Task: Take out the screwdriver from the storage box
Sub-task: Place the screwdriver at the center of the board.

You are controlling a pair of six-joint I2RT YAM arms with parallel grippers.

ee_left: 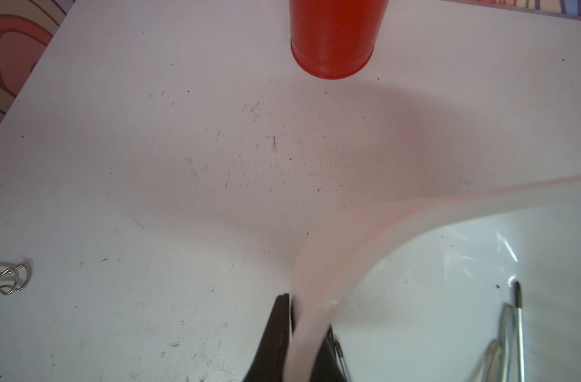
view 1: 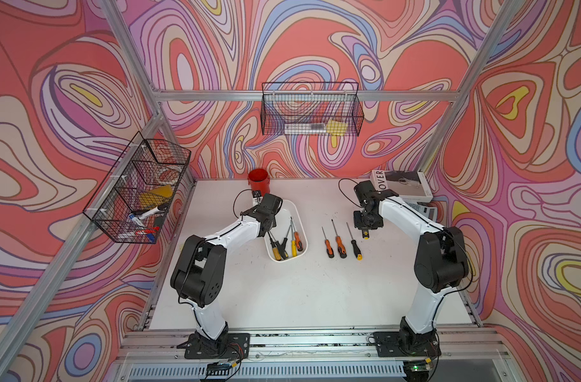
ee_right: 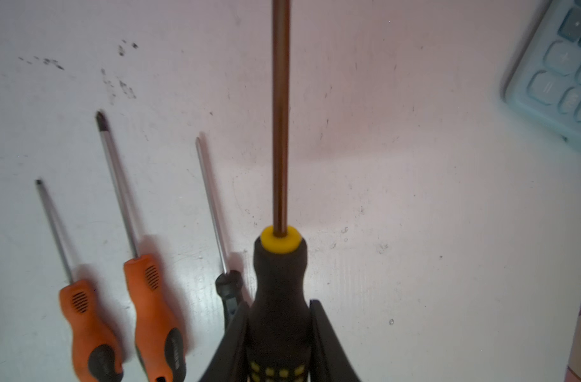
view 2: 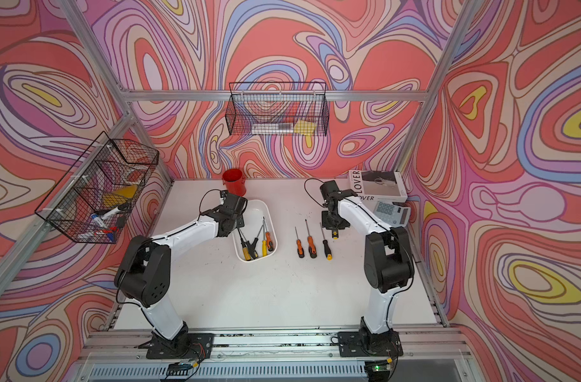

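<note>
— What's nearest us on the tabletop [view 1: 299, 291]?
— Three loose screwdrivers [view 1: 340, 244] in a row. The storage box [view 1: 290, 206] sits left of them, with the stored screwdrivers [view 1: 284, 243] inside.
— And the arms?
— The right end effector [ee_right: 280, 306] grips a black-and-yellow screwdriver [ee_right: 280, 264] just beside the row, outside the box. The left end effector [ee_left: 304, 317] pinches the box's rim. A red cup [view 1: 258, 182] stands behind.

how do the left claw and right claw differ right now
The left claw is shut on the rim of the storage box; the right claw is shut on the handle of a black-and-yellow screwdriver. The left claw sits at the box's side near the red cup; the right claw is over the table beside three laid-out screwdrivers. Both are closed on something.
</note>
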